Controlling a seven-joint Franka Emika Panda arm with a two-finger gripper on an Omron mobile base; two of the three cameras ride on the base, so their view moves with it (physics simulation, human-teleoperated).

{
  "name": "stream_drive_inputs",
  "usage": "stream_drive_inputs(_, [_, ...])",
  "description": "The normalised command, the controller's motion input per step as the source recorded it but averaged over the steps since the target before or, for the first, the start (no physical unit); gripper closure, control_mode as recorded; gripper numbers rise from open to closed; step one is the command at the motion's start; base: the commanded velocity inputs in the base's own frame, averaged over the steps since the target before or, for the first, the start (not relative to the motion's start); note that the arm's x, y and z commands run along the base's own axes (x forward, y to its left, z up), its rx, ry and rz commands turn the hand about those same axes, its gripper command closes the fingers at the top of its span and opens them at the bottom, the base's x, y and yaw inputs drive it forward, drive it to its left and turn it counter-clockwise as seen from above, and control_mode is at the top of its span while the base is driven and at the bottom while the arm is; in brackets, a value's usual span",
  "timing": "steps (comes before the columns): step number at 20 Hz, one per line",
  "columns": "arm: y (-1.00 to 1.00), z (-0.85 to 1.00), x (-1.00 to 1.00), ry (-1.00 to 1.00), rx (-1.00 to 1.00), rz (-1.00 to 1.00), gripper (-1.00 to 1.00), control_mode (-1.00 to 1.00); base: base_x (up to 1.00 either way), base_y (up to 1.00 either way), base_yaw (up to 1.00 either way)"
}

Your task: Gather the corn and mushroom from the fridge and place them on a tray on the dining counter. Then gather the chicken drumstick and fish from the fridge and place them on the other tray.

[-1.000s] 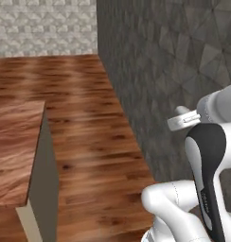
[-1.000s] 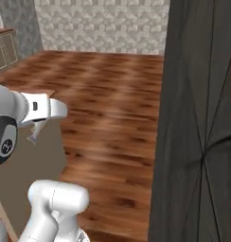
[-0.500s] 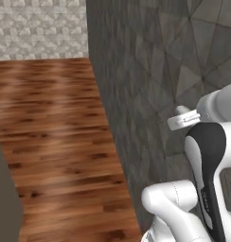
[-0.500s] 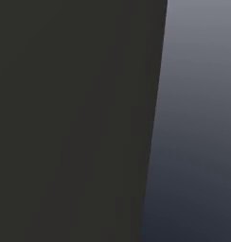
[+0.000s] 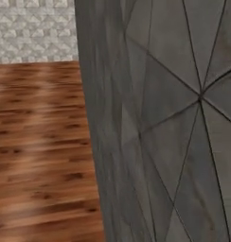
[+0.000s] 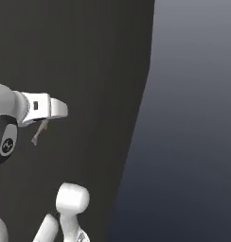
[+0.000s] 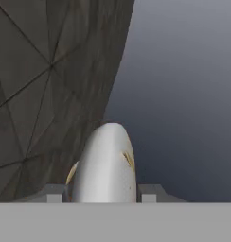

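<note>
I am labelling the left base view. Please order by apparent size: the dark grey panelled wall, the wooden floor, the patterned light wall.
1. Dark grey panelled wall, though nearness enlarges it.
2. Wooden floor.
3. Patterned light wall.

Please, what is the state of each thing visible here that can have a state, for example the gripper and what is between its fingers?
gripper: shut on the fish, one finger tip on each side of it.
fish: held in the gripper, silver body pointing away from the hand, not yet on a tray.
</note>
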Motion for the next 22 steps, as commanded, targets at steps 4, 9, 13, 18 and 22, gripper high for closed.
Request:
stream_drive_inputs(4, [0.00,0.00,0.00,0.00,0.00,0.00,1.00,1.00,0.89,-0.35,0.03])
stream_drive_inputs(9, [0.00,0.00,0.00,0.00,0.00,0.00,1.00,1.00,1.00,0.88,0.17])
stream_drive_inputs(13, [0.00,0.00,0.00,0.00,0.00,0.00,1.00,1.00,1.00,0.94,0.20])
stream_drive_inputs(18, [0.00,0.00,0.00,0.00,0.00,0.00,1.00,1.00,0.66,0.45,0.56])
stream_drive_inputs(22, [0.00,0.00,0.00,0.00,0.00,0.00,1.00,1.00,0.22,0.23,0.85])
